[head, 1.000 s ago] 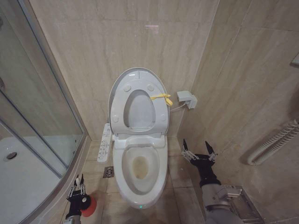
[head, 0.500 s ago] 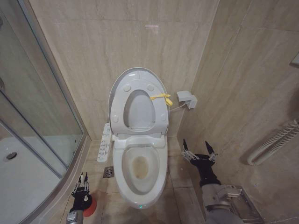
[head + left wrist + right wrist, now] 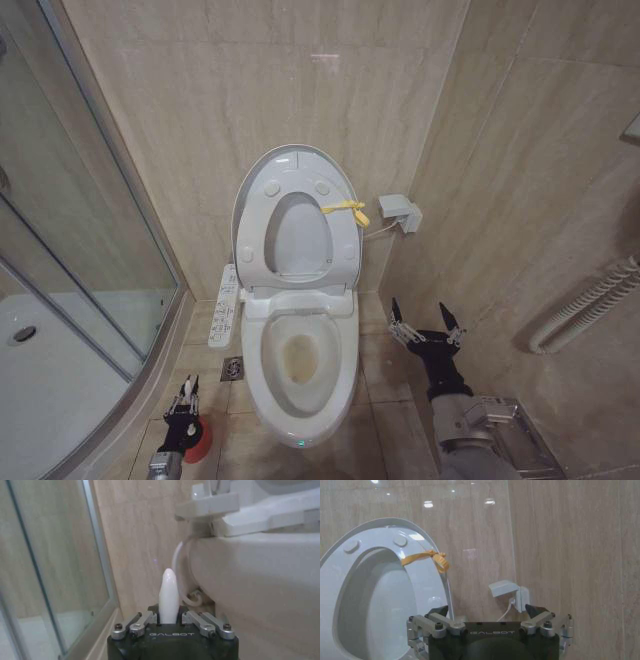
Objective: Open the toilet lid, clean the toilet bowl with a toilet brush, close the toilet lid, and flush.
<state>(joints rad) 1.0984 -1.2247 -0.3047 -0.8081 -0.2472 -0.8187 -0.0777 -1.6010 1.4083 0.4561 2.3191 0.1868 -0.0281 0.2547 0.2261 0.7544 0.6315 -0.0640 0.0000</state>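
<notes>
toilet brush (image 3: pixel 168 594) lower handle hidden inside left gripper (image 3: pixel 169 621), its red base (image 3: pixel 198 440) half hidden behind that gripper, shower tray (image 3: pixel 40 380) cut off at edge

There is one toilet bowl (image 3: pixel 300 365), and one toilet lid (image 3: pixel 290 160) stands raised against the wall, with one seat ring (image 3: pixel 255 235) lifted against it. One yellow tie (image 3: pixel 347 210) is knotted on the seat ring's edge. The seat ring's underside carries four round bumpers. One button panel (image 3: pixel 226 305) runs along the bowl's side. One toilet brush (image 3: pixel 168 592) is counted, with one red holder (image 3: pixel 197 440) on the floor. Two end effectors are in view: the left end effector (image 3: pixel 183 396) and the right end effector (image 3: pixel 425 318). One floor drain (image 3: pixel 232 369) sits by the bowl, one white wall box (image 3: pixel 400 212) is mounted beside the lid, and one shower enclosure (image 3: pixel 70 250) stands to the left.
</notes>
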